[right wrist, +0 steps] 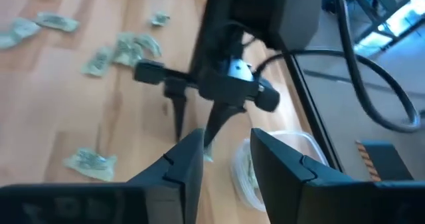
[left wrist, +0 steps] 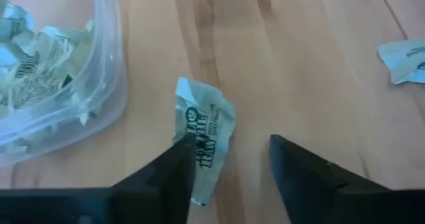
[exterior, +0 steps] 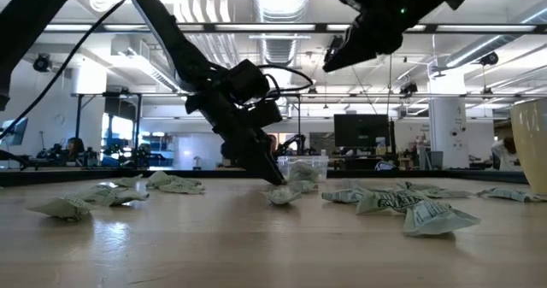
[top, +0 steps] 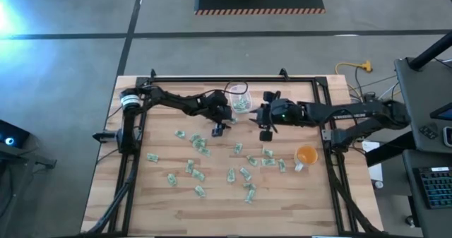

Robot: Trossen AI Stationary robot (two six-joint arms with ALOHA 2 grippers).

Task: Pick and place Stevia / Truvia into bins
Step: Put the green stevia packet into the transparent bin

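roughly twenty packets [top: 200, 146] loose, one tub [top: 240, 97]; left end effector [left wrist: 229, 164] apart, right end effector [right wrist: 226, 159] apart

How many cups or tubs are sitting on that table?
2. A clear tub holding some green packets sits at the middle of the far edge of the table. An orange cup stands near the right side. None seem hidden.

Green-white packets [top: 200, 147] scattered on wood; some inside clear tub [top: 239, 97].
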